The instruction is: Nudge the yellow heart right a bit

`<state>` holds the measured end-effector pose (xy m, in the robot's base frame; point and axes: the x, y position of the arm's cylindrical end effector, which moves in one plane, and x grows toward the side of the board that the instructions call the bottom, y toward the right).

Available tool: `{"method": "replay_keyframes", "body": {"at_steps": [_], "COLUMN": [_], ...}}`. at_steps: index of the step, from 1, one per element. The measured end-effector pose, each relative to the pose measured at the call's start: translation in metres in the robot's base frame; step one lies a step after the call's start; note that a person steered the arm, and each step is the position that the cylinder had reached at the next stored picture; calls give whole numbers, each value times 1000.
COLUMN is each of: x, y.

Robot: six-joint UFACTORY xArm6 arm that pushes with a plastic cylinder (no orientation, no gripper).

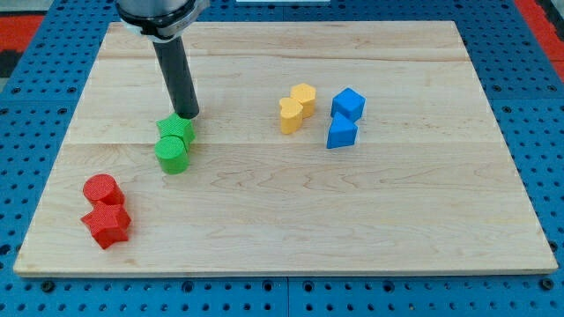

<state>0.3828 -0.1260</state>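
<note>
The yellow heart lies on the wooden board right of centre, toward the view's top. It touches a second yellow block just up and to the right of it. My tip is at the upper right edge of a green block, far to the left of the yellow heart. The dark rod rises from there to the view's top.
A green cylinder sits just below the green block. A blue cube and another blue block lie close to the right of the yellow pair. A red cylinder and a red star-like block sit at the lower left.
</note>
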Motion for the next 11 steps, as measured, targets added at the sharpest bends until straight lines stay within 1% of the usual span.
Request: {"method": "replay_keyframes", "body": {"at_steps": [1, 4, 6, 7, 10, 11], "x": [-12, -9, -31, -27, -26, -31], "y": [9, 35, 67, 81, 81, 95]}}
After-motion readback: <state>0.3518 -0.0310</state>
